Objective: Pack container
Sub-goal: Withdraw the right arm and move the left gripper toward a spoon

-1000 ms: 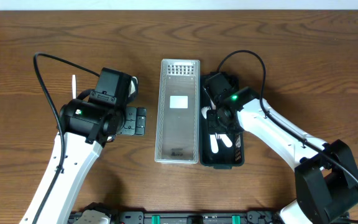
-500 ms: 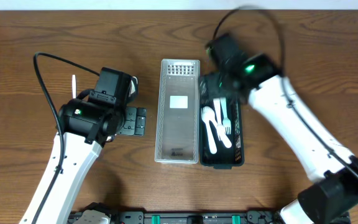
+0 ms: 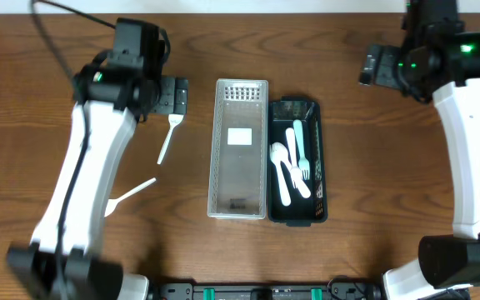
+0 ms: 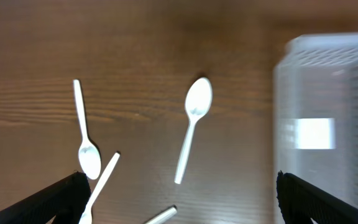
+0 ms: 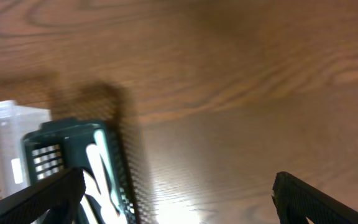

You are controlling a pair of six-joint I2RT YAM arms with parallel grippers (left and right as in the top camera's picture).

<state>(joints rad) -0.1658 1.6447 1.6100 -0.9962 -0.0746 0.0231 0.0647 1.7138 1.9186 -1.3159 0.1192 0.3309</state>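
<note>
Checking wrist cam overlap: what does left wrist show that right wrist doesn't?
Only left wrist: loose white spoons lying on the wood table. Only right wrist: the dark container with white cutlery inside. Both: the clear basket, just a corner of it in right wrist, and bare wood.

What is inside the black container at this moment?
The black container holds a small pile of white plastic cutlery, including a fork. The pieces overlap, so an exact count is unclear.
</note>
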